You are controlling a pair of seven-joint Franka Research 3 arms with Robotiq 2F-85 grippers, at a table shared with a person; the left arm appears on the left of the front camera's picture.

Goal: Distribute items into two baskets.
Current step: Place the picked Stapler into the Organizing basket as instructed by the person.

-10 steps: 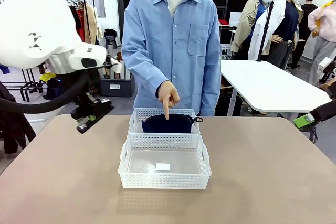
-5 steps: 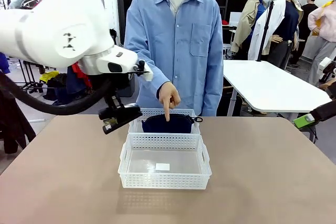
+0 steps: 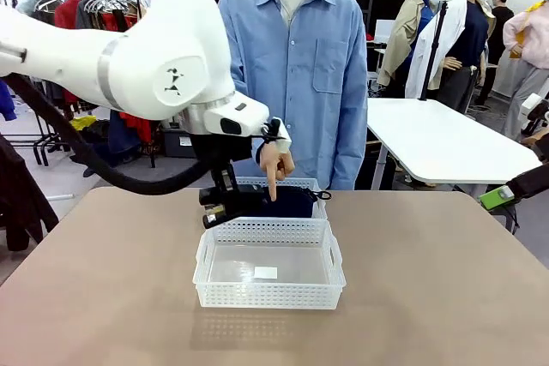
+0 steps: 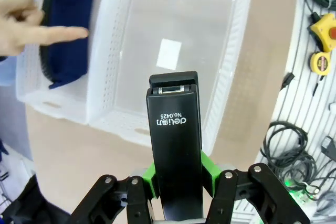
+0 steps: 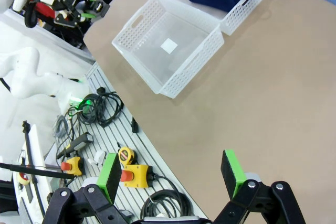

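Left gripper (image 4: 176,182) clamps the black stapler (image 4: 174,145), its long axis aimed at the empty near basket (image 4: 231,51) just ahead; the pouch (image 4: 68,30) fills the far basket (image 4: 31,85). Right gripper (image 5: 173,174) gapes, well apart.

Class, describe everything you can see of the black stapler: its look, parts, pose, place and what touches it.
The stapler is small, black and glossy, apparently plastic, with white "deli No.0425" print on top and a metal strip at its front end. The left gripper is shut on its rear, green pads pressing both sides, so it points away from the wrist. It hangs in the air above the left side of the larger basket, which holds just a white label. Nothing else touches it.
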